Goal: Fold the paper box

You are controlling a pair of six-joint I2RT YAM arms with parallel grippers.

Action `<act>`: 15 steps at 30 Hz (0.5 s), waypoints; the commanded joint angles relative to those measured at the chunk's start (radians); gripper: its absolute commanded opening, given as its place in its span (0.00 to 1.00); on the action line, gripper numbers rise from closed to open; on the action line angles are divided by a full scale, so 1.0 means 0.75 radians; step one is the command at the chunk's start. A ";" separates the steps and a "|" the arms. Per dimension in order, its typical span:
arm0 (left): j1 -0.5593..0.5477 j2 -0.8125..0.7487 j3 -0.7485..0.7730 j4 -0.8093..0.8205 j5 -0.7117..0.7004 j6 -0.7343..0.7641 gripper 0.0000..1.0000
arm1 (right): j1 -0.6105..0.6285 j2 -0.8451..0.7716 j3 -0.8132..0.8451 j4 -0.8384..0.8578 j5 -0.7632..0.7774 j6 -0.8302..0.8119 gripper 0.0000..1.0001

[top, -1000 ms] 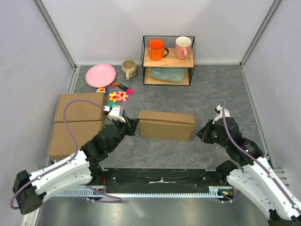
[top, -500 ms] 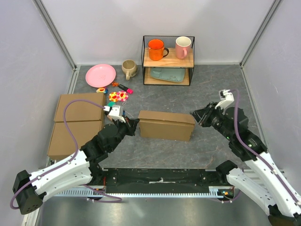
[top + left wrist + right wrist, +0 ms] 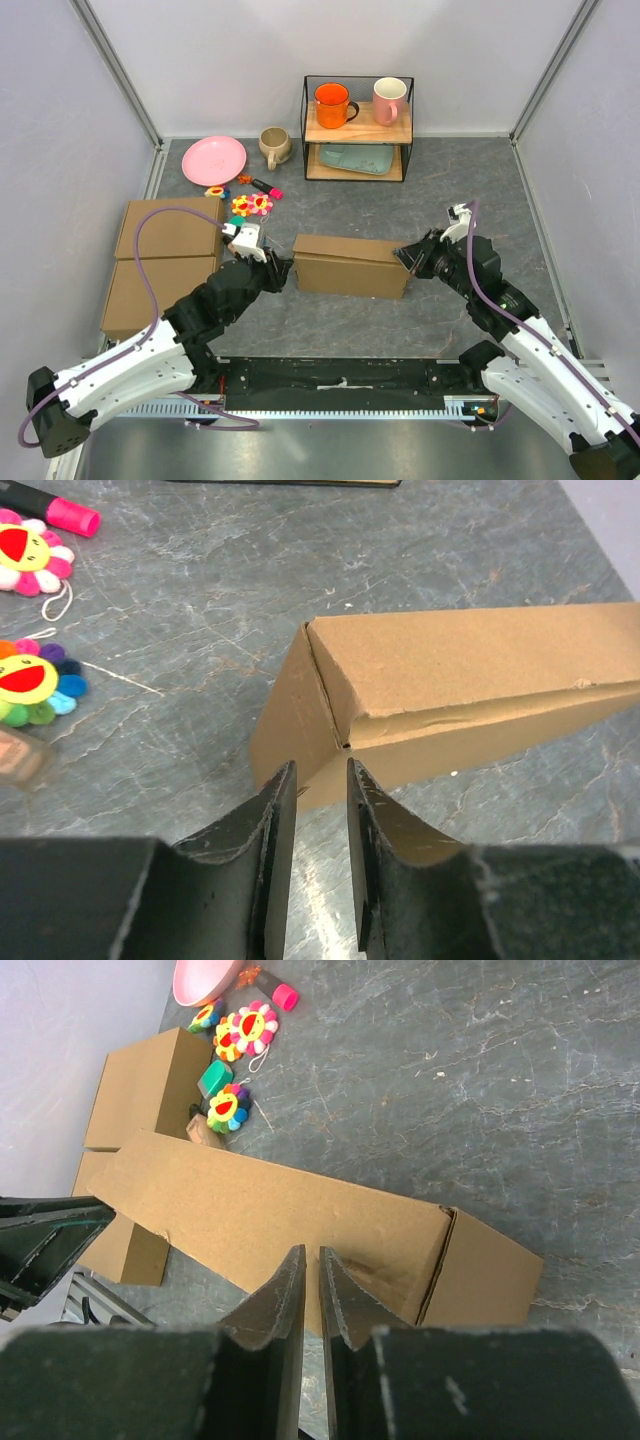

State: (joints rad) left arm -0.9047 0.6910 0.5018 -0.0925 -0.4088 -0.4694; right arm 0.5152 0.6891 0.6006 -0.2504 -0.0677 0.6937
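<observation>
The paper box stands folded into a long brown closed shape in the middle of the table. In the left wrist view its left end flap lies just past my fingertips. My left gripper sits at that end, jaws a narrow gap apart, with only table showing between them. My right gripper hangs over the top face of the box near its right end. Its jaws are almost together with nothing between them. A small dent shows in the cardboard by the tips.
Two flat brown boxes lie edge to edge at the left. Flower toys, a pink marker, a pink plate and a beige mug lie behind. A wire rack holds an orange mug and a pink mug.
My right arm swung from the table right of the box up and in, and now hangs over the box's right end. The left arm shifted slightly at the left end.
</observation>
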 commanded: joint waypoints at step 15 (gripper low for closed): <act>0.012 0.087 0.255 0.201 -0.071 0.256 0.05 | 0.006 0.044 -0.026 -0.016 -0.010 -0.005 0.16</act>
State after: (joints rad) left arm -0.9028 0.6621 0.6567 -0.0647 -0.4568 -0.3378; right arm 0.5152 0.7105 0.5976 -0.2184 -0.0734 0.6960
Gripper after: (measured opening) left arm 0.062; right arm 0.164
